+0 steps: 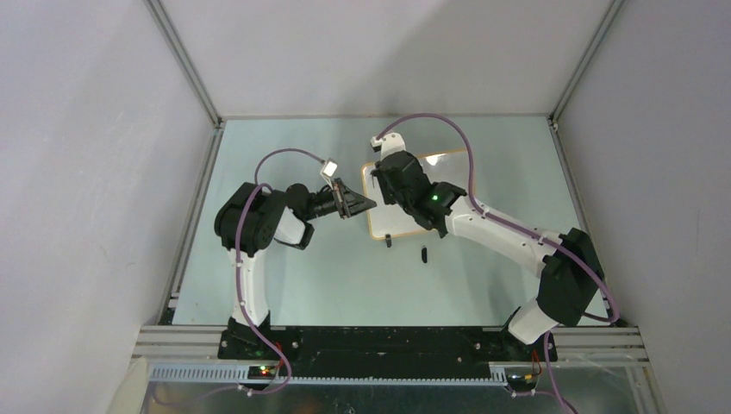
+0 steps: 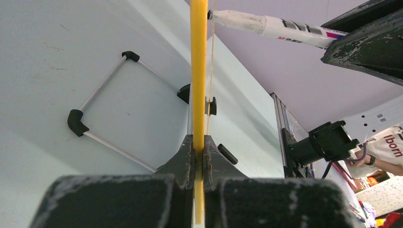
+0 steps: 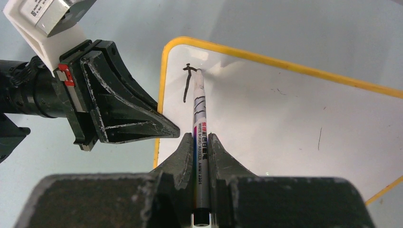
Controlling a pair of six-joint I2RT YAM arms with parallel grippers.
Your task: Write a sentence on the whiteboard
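Whiteboard (image 3: 285, 123): stands propped up at a tilt between the two arms, raised off the bench. You see it edge-on in the left wrist view, as a yellow strip.
Left tool (image 3: 164, 127): closed on the whiteboard's left edge and pinching the frame, which steadies the whiteboard for you.
Right tool (image 3: 200, 147): closed around a marker (image 3: 199, 107), over the whiteboard's left half.
Marker: its barrel points from the right tool toward the whiteboard's far left corner. The tip looks to be touching the surface there.
Sentence (image 3: 187, 85): so far one upright black stroke with a short bar at its top, just inside the left frame and beside the marker tip. By my judgement this is barely the first letter.
Key relation: the bare writing area runs along the whiteboard's long axis, away from the left tool. Your next strokes will likely travel that way, and only the right arm is placed to make them.
Clip feet (image 1: 389, 241): two small black pieces on the bench at the whiteboard's near edge. You cannot tell whether they are attached.
Hidden: in the overhead view the right arm covers much of the whiteboard, but the upright black stroke still shows. The far right end is cut off in the right wrist view.
Unclear: faint thin marks on the whiteboard's right part, either smudges or scratches.
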